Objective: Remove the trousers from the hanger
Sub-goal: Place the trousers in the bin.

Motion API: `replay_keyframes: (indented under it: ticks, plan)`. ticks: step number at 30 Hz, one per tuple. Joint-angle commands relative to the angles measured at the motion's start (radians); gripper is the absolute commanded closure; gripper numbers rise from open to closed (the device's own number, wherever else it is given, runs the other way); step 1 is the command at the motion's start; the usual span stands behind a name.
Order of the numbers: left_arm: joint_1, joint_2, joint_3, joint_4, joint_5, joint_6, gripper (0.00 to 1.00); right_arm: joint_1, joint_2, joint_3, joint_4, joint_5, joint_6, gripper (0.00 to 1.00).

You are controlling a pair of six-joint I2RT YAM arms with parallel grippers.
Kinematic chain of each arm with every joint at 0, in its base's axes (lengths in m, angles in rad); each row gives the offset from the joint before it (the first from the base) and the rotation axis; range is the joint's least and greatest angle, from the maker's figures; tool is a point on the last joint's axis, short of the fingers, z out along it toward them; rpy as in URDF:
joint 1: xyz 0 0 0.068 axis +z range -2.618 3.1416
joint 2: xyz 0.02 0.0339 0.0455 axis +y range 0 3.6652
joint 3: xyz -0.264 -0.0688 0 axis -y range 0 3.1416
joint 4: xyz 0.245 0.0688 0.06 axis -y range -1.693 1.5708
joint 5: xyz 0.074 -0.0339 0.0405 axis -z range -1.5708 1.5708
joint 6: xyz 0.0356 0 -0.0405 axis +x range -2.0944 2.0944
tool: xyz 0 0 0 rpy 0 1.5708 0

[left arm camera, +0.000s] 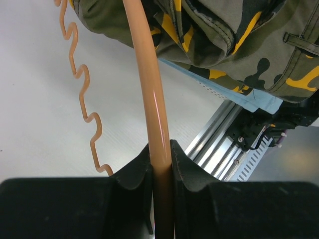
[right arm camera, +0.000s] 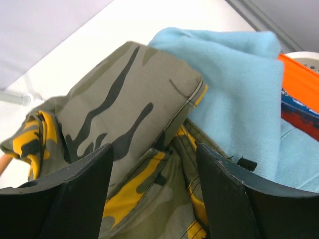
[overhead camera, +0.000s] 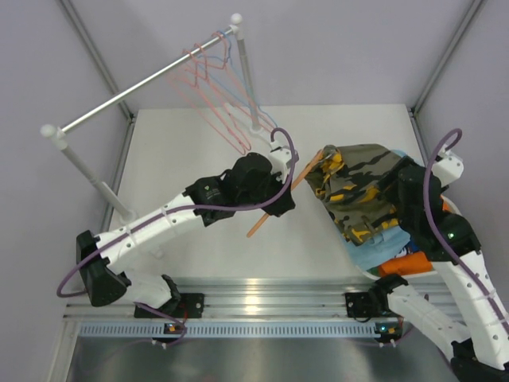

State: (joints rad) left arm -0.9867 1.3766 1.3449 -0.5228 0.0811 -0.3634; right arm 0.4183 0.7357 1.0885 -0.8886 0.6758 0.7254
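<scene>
The camouflage trousers (overhead camera: 358, 187) hang right of centre over the white basket, atop the light blue pair (right arm camera: 239, 74), with one end threaded on the orange hanger (left arm camera: 149, 99). The left claw (left arm camera: 160, 164) pinches the hanger's bar. The right claw (right arm camera: 153, 159) stands wide astride the camouflage cloth. Closing there could catch the blue fabric too and drag the pile.

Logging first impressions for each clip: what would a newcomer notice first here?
The olive camouflage trousers with yellow, topping a cloth pile at the right of the table, with the open right gripper over them. Next, the orange hanger clamped in the left gripper at centre, its rod reaching to those trousers.
</scene>
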Motion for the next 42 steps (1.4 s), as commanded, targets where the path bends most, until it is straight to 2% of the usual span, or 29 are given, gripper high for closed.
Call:
replay_keyframes:
  ticks: [1, 10, 16, 19, 20, 22, 23, 27, 38, 42]
  plan:
    - [-0.02, -0.051, 0.039, 0.136, 0.032, 0.034, 1.0, -0.052, -0.007, 0.016, 0.125, 0.011, -0.026, 0.33]
    - [-0.021, -0.054, 0.036, 0.136, 0.013, 0.035, 1.0, -0.162, 0.016, -0.061, 0.237, -0.133, -0.031, 0.35]
    - [-0.023, -0.063, 0.034, 0.133, 0.002, 0.038, 1.0, -0.2, 0.033, -0.085, 0.255, -0.17, -0.046, 0.39]
    - [-0.023, -0.063, 0.033, 0.135, -0.003, 0.038, 1.0, -0.213, 0.03, -0.098, 0.28, -0.171, -0.072, 0.56]
    - [-0.023, -0.062, 0.031, 0.133, -0.001, 0.038, 1.0, -0.217, 0.03, -0.099, 0.287, -0.168, -0.087, 0.71]
    - [-0.023, -0.067, 0.028, 0.133, -0.004, 0.037, 1.0, -0.23, 0.027, -0.093, 0.3, -0.17, -0.099, 0.87]
    - [-0.023, -0.068, 0.025, 0.133, -0.007, 0.035, 1.0, -0.233, 0.028, -0.075, 0.301, -0.173, -0.115, 1.0]
    - [-0.023, -0.073, 0.019, 0.135, -0.014, 0.035, 1.0, -0.237, 0.022, 0.007, 0.271, -0.177, -0.162, 1.0]
    - [-0.021, -0.068, -0.003, 0.127, -0.064, 0.026, 1.0, -0.239, -0.061, 0.296, -0.016, -0.143, -0.25, 1.0]
    - [-0.02, -0.068, -0.012, 0.125, -0.072, 0.012, 1.0, -0.237, -0.067, 0.343, -0.122, -0.143, -0.239, 1.0]
